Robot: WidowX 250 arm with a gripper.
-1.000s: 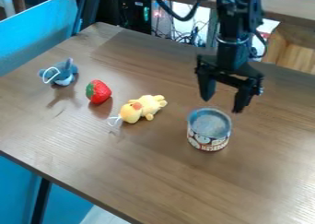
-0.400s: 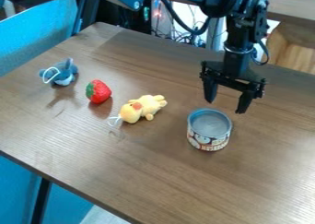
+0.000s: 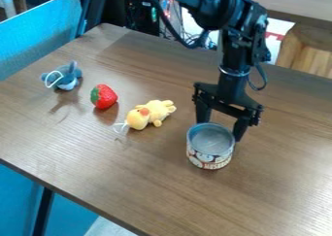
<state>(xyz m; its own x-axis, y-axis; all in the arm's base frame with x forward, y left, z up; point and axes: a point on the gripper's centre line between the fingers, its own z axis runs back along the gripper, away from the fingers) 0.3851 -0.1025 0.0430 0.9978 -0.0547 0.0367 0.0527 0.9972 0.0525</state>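
The black gripper (image 3: 221,126) hangs low over the right half of the table, its fingers spread apart. It stands at the far side of an open-topped tin can (image 3: 209,155) with a printed label. One finger goes down behind the can's rim and the other is at its right side; the lower end of the left finger is hidden by the can. The can is upright. To its left lies a yellow plush toy (image 3: 154,111), then a red strawberry (image 3: 104,97) with a green top, and a blue-grey plush toy (image 3: 67,79) farthest left.
The brown wooden table (image 3: 162,191) has its front edge running from the left side down to the bottom. A blue panel (image 3: 40,36) stands beyond its left edge, and cables and equipment are behind it.
The gripper has come down and toward the camera, slightly left, to the can. The can has shifted a little left and toward the camera. The toys and strawberry have stayed put.
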